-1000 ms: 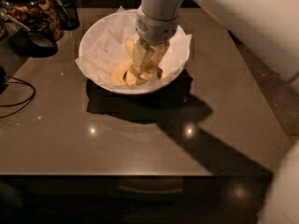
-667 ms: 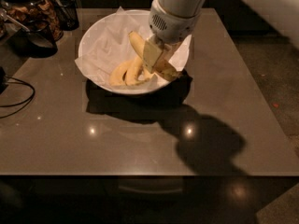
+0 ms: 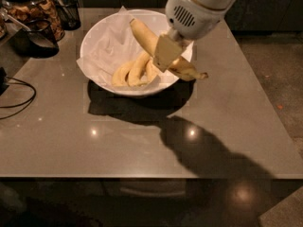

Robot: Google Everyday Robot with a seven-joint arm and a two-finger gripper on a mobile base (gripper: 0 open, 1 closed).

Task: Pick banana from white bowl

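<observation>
The white bowl (image 3: 137, 91) lined with crinkled white paper stands at the back middle of the table. My gripper (image 3: 164, 60) hangs over the bowl's right half, shut on the long pale-yellow banana (image 3: 144, 37). The banana is held tilted above the bowl, its upper end pointing back-left and its brown stem tip (image 3: 203, 74) sticking out past the bowl's right rim. Shorter curved yellow bananas (image 3: 135, 71) lie in the bowl below the gripper.
Dark glass jars (image 3: 33, 6) and a dark cup (image 3: 42, 38) stand at the back left. A black cable (image 3: 16, 98) lies at the left edge. The brown table (image 3: 142, 141) stretches in front of the bowl, its front edge near the bottom.
My gripper has risen out of the bowl and moved slightly right, lifting the long banana clear of the other bananas.
</observation>
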